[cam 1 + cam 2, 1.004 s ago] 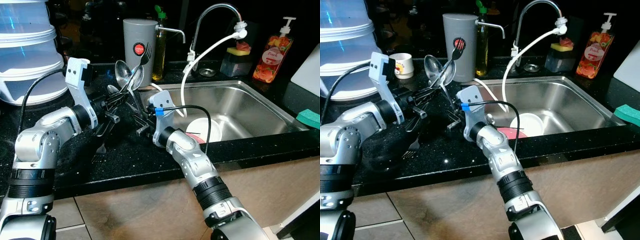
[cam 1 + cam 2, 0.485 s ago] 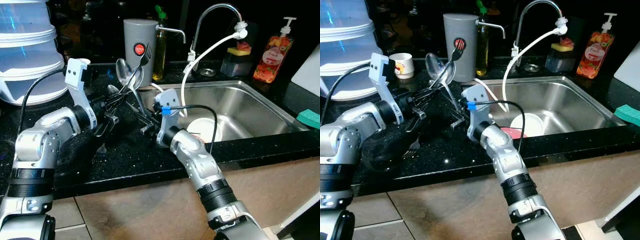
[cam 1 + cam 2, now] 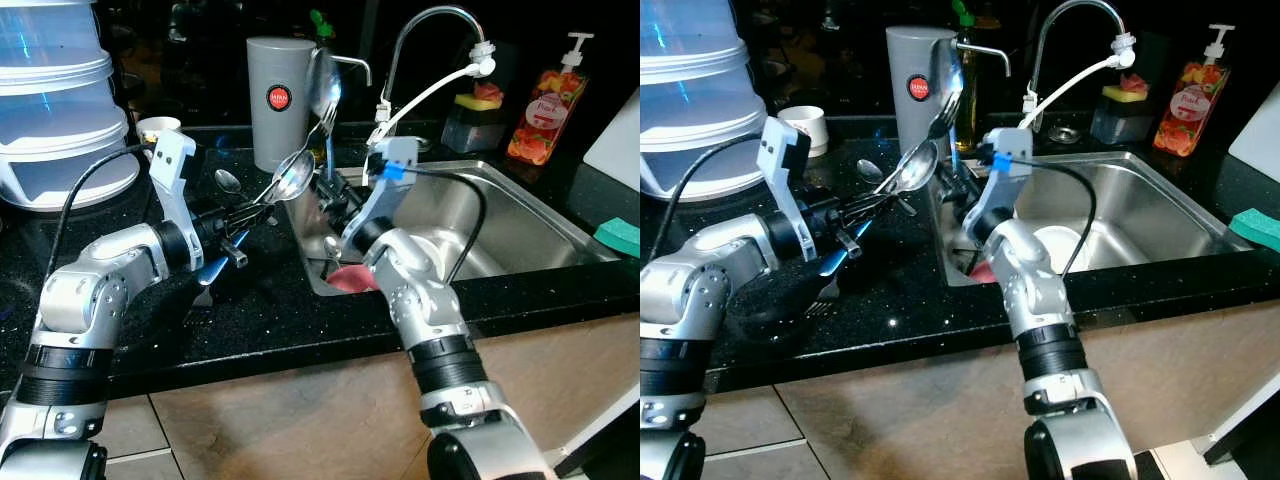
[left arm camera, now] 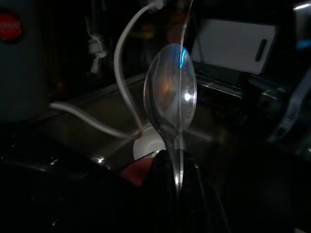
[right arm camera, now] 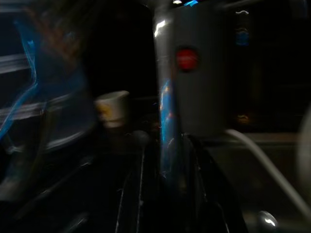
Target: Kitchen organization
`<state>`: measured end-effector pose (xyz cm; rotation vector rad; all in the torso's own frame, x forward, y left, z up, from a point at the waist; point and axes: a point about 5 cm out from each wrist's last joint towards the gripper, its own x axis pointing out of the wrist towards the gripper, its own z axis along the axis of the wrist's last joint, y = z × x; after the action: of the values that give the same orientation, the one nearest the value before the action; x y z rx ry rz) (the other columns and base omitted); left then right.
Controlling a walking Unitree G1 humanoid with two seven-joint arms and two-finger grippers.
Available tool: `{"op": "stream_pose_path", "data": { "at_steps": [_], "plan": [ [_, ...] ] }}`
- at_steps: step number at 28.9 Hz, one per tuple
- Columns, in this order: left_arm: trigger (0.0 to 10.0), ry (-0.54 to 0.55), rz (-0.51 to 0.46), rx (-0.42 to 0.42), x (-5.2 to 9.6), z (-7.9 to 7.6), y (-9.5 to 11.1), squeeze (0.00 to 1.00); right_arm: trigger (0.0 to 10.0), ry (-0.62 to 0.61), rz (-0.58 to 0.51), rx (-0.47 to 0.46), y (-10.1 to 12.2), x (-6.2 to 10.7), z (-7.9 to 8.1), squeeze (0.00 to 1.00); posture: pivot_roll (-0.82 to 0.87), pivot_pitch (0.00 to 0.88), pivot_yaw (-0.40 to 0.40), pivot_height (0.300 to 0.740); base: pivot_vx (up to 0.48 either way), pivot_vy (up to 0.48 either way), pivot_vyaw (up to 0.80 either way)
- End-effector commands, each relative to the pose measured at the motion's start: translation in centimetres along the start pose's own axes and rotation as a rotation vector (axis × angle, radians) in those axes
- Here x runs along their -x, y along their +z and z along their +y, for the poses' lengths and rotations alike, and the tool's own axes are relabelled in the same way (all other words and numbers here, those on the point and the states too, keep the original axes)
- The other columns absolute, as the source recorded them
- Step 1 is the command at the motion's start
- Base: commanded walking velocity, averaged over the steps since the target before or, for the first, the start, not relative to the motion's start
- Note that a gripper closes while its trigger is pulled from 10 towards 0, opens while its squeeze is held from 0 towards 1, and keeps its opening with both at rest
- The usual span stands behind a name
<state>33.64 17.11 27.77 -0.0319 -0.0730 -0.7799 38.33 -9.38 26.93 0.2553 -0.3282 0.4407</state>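
My left gripper point(image 3: 238, 212) hovers over the black counter point(image 3: 260, 310), shut on the handle of a steel spoon point(image 3: 293, 172) whose bowl points toward the sink. The left wrist view shows that spoon's bowl point(image 4: 170, 97) upright above the shut fingers point(image 4: 187, 194). My right gripper point(image 3: 328, 190) is at the sink's left rim, shut on a second spoon point(image 3: 322, 85). That spoon stands nearly upright, its bowl in front of the grey canister point(image 3: 277, 100). In the blurred right wrist view its handle point(image 5: 165, 116) rises edge-on before the canister point(image 5: 194, 68).
A third spoon point(image 3: 226, 181) lies on the counter behind my left gripper. The steel sink point(image 3: 500, 200) holds a white bowl point(image 3: 1060, 243) and a red item point(image 3: 345, 278). A white hose point(image 3: 420, 100) hangs from the tap. Stacked plastic tubs point(image 3: 55, 110) and a small cup point(image 3: 805, 125) stand at back left.
My right gripper took one spoon from the bundle in my left gripper, lifted it and swung right to the sink's rim. The left gripper moved slightly right, still holding a spoon.
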Motion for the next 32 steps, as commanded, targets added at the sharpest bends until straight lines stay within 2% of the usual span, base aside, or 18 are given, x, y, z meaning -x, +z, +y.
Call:
{"op": "stream_pose_path", "data": {
  "at_steps": [1,2,3,4,7,9,11,13,17,20,25,26,27,28,30,31,32],
  "plan": [
    [0.0,0.114,0.064,0.024,1.3,1.7,-1.3,0.0,0.0,-0.067,-0.017,0.007,0.5,0.2,-1.4,0.0,0.07,0.041,-0.01,0.74,0.0,0.0,0.0],
    [0.0,0.136,0.072,0.026,1.4,1.9,-1.5,0.0,0.0,-0.11,0.036,0.031,-0.4,0.4,-2.3,0.0,0.07,0.041,-0.01,0.74,0.0,0.0,0.0],
    [0.0,0.136,0.072,0.026,1.4,1.9,-1.5,0.0,0.0,-0.11,0.036,0.031,-0.4,0.4,-2.3,0.0,0.07,0.041,-0.01,0.74,0.0,0.0,0.0],
    [0.0,0.152,0.079,0.027,1.5,2.0,-1.6,0.0,0.0,-0.148,0.069,0.06,-1.0,0.8,-3.2,0.0,0.07,0.043,-0.011,0.74,0.0,0.0,0.0],
    [0.0,0.166,0.087,0.026,1.6,2.1,-1.8,0.0,0.0,-0.173,0.092,0.079,-1.4,1.0,-3.9,0.0,0.07,0.046,-0.013,0.74,0.0,0.0,0.0],
    [0.0,0.197,0.114,0.019,1.7,2.2,-2.4,0.0,0.0,-0.235,0.164,0.096,-2.9,1.9,-5.7,0.0,0.07,0.049,-0.01,0.74,0.0,0.0,0.0],
    [0.0,0.206,0.122,0.019,1.7,2.2,-2.7,0.0,0.0,-0.257,0.226,0.11,-4.0,2.5,-6.7,0.0,0.07,0.049,-0.01,0.74,0.0,0.0,0.0],
    [0.0,0.202,0.121,0.021,1.6,2.0,-2.8,0.0,0.0,-0.254,0.263,0.122,-4.7,2.7,-6.9,0.0,0.07,0.051,-0.008,0.74,0.0,0.0,0.0],
    [0.0,0.184,0.119,0.028,1.1,1.5,-3.0,0.0,0.0,-0.214,0.45,0.177,-8.1,4.2,-7.1,0.0,0.07,0.051,-0.008,0.74,0.0,0.0,0.0],
    [0.0,0.174,0.117,0.028,0.9,1.2,-3.0,0.0,0.0,-0.219,0.495,0.171,-9.2,4.8,-7.1,0.0,0.07,0.051,-0.008,0.74,0.0,0.0,0.0],
    [0.0,0.156,0.116,0.025,0.7,0.9,-2.9,0.0,0.0,-0.229,0.507,0.153,-10.0,5.0,-6.9,0.0,0.08,0.052,-0.009,0.74,0.0,0.0,0.0],
    [0.0,0.155,0.115,0.025,0.7,0.9,-2.8,0.0,2.7,-0.229,0.505,0.147,-10.0,4.9,-6.8,0.0,0.08,0.052,-0.009,0.74,0.0,0.0,0.0],
    [0.0,0.154,0.115,0.025,0.7,0.9,-2.8,0.0,6.7,-0.228,0.504,0.144,-9.9,4.8,-6.7,0.0,0.08,0.052,-0.009,0.74,0.0,0.0,0.0],
    [0.0,0.154,0.114,0.024,0.7,0.9,-2.8,0.0,10.0,-0.225,0.501,0.139,-9.9,4.7,-6.7,0.0,0.08,0.052,-0.009,0.74,0.0,0.0,0.0],
    [0.0,0.153,0.114,0.023,0.7,0.9,-2.7,0.0,10.0,-0.22,0.499,0.137,-9.8,4.6,-6.6,0.0,0.08,0.049,-0.01,0.74,0.0,0.0,0.0],
    [0.0,0.152,0.113,0.022,0.7,0.9,-2.7,0.0,10.0,-0.212,0.495,0.133,-9.8,4.5,-6.5,0.04,0.08,0.049,-0.01,0.74,0.0,0.0,0.0],
    [0.0,0.152,0.113,0.022,0.7,0.9,-2.7,0.0,10.0,-0.205,0.492,0.134,-9.6,4.3,-6.4,1.0,0.08,0.049,-0.01,0.74,0.0,0.0,0.0]
  ]
}}
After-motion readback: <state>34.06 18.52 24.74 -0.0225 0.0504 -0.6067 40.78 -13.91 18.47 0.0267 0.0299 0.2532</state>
